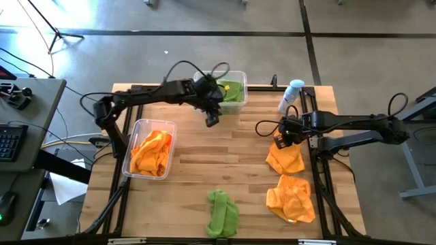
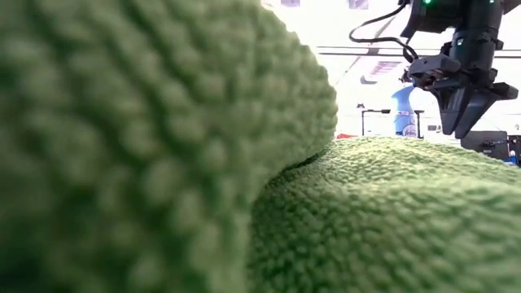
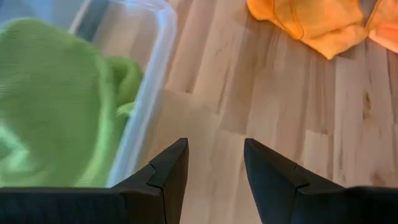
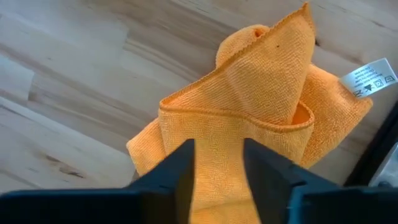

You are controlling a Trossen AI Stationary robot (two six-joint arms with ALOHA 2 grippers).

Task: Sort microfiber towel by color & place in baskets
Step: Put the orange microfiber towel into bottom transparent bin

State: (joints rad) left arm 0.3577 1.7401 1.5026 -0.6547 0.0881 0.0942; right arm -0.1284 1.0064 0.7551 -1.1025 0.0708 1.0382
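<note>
From the high view, the left gripper (image 1: 212, 120) hangs over the wooden table (image 1: 225, 153), just beside the far basket (image 1: 238, 76), which holds a green towel (image 1: 230, 90). The near-left basket (image 1: 139, 126) holds orange towels (image 1: 151, 152). The right gripper (image 1: 281, 141) is at the upper edge of an orange towel (image 1: 285, 158) on the right side of the table. A second orange towel (image 1: 291, 199) lies nearer the front edge, and a green towel (image 1: 222, 212) lies at the front middle. A spray bottle (image 1: 291, 94) stands at the far right.

In the low view, the front green towel (image 2: 163, 163) fills almost the whole picture. Behind it, a gripper (image 2: 466, 122) points down, and the spray bottle (image 2: 404, 114) stands farther back.

In the left wrist view, the fingers (image 3: 166, 171) are spread apart with nothing between them, over bare wood next to the clear basket wall (image 3: 149, 106).

In the right wrist view, the fingers (image 4: 180, 168) are apart over the folded orange towel (image 4: 261, 106), which carries a white label (image 4: 368, 77). Whether they touch the cloth I cannot tell.
</note>
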